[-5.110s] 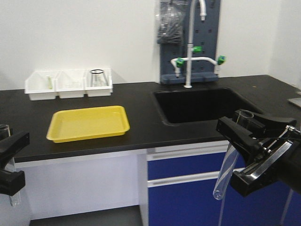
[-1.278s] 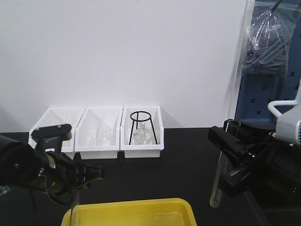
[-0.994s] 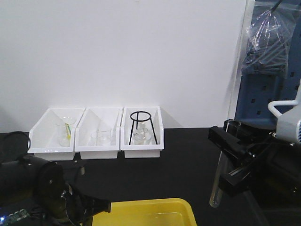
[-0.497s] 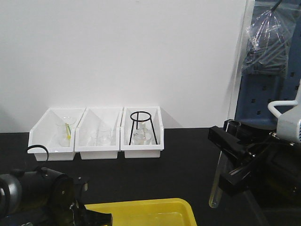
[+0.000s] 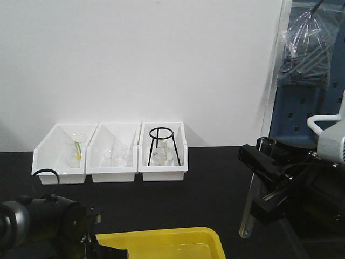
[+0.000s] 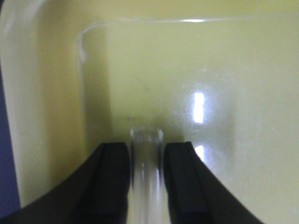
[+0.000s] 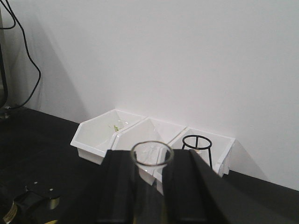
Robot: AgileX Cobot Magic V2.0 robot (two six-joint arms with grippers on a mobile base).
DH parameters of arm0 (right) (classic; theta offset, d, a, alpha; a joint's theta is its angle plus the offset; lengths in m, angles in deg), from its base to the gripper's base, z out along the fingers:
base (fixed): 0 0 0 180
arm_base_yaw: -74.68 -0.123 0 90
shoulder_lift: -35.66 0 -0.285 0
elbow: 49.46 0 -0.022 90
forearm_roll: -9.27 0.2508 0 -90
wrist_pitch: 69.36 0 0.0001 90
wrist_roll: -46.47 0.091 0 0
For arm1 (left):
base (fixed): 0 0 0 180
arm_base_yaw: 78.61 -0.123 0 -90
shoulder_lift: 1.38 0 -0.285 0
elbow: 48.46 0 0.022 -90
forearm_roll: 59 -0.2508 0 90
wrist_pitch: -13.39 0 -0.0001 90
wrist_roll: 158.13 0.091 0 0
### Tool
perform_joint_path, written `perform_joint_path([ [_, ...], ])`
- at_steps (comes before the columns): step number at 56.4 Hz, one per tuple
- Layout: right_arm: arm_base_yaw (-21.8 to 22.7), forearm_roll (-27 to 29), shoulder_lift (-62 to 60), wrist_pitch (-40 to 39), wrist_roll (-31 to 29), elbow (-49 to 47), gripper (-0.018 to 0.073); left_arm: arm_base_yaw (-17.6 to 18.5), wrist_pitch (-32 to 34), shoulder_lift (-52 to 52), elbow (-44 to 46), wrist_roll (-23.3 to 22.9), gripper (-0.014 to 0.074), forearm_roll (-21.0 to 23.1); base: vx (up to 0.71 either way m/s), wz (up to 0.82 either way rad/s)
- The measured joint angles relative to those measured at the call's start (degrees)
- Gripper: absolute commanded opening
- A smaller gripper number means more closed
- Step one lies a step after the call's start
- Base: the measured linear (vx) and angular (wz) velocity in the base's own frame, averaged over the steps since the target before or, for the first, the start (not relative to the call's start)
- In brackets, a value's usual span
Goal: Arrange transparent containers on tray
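Note:
The yellow tray [image 5: 161, 235] lies at the bottom edge of the front view, and its floor [image 6: 243, 84] fills the left wrist view. My left gripper [image 5: 110, 252] is low at the tray's left end. One clear test tube [image 6: 146, 154] lies between its jaws, pointing into the tray, and the left gripper [image 6: 146, 147] is shut on it. At the right, my right gripper [image 5: 251, 181] is shut on the second test tube [image 5: 248, 216]. That tube hangs nearly upright above the black counter, right of the tray. Its open rim [image 7: 152, 166] shows between the black fingers [image 7: 121, 182].
Three white bins [image 5: 110, 170] stand against the wall, holding beakers and a black tripod ring [image 5: 160, 141] over a flask. A blue pegboard [image 5: 302, 108] with a plastic bag hangs at the right. The black counter [image 5: 210, 189] runs between the bins and the tray.
My left arm has dropped lower and towards the tray's left end, carrying its tube down into the tray. The right gripper and its tube have stayed in place.

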Motion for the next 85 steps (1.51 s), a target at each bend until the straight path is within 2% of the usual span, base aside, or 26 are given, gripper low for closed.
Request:
perform_joint_path([
  [25,0.0,0.0,0.0,0.0,1.7,0.0,-0.0011,0.0,-1.4,0.6,3.0,0.0,0.0443,-0.1,0.0,0.0],
  [33,0.0,0.0,0.0,1.3,5.5,0.0,-0.0011,0.0,-3.1,2.9,9.1,1.3,0.0443,-0.1,0.0,0.0],
  [43,0.0,0.0,2.3,6.1,10.4,0.0,-0.0011,0.0,-6.5,7.9,20.0,6.2,0.0443,-0.1,0.0,0.0],
  [55,0.0,-0.2,8.6,7.4,19.8,0.0,-0.0011,0.0,-8.5,14.9,30.3,8.7,0.0443,-0.1,0.0,0.0],
  [61,0.0,-4.1,13.4,3.2,27.1,0.0,-0.0011,0.0,-8.6,18.7,33.1,9.9,0.0443,-0.1,0.0,0.0],
  [67,0.0,-10.8,19.6,-5.7,35.3,0.0,-0.0011,0.0,-9.1,21.3,33.5,10.5,0.0443,-0.1,0.0,0.0],
  [72,0.0,-15.5,24.7,-11.9,39.8,0.0,-0.0011,0.0,-10.3,22.3,33.5,10.8,0.0443,-0.1,0.0,0.0],
  [85,0.0,-18.2,36.4,-18.4,42.9,-1.0,-0.0011,0.0,-13.8,22.4,33.5,12.0,0.0443,-0.1,0.0,0.0],
])
